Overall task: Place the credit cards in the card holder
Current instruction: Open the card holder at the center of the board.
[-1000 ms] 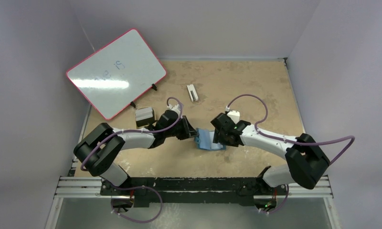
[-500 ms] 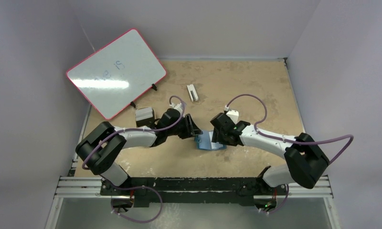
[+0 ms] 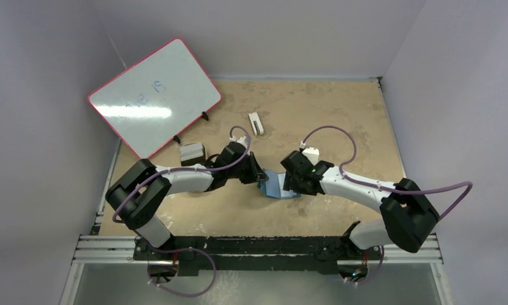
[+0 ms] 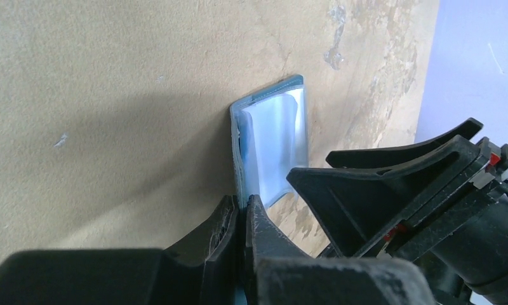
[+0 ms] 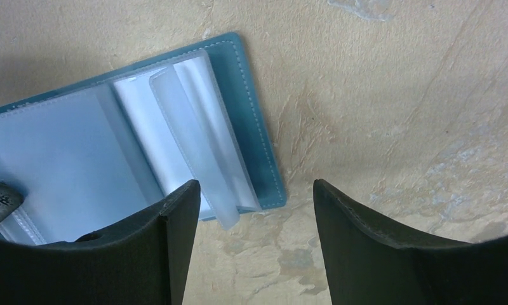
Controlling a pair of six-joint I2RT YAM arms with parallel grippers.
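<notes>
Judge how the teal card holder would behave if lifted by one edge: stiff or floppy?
Probably floppy: the card holder lies open and its clear sleeves curl up loosely, so lifted by the edge the left gripper pinches, it would likely sag. Thin and flat, it should slide when pushed.

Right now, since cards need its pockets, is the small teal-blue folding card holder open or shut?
Open: the teal-blue card holder lies spread, clear inner pockets showing; the left gripper pinches its edge.

Worn tan tabletop [image 3: 340,114], plain pale grey walls [image 3: 42,159], red-framed whiteboard [image 3: 155,96] apparently propped back left
</notes>
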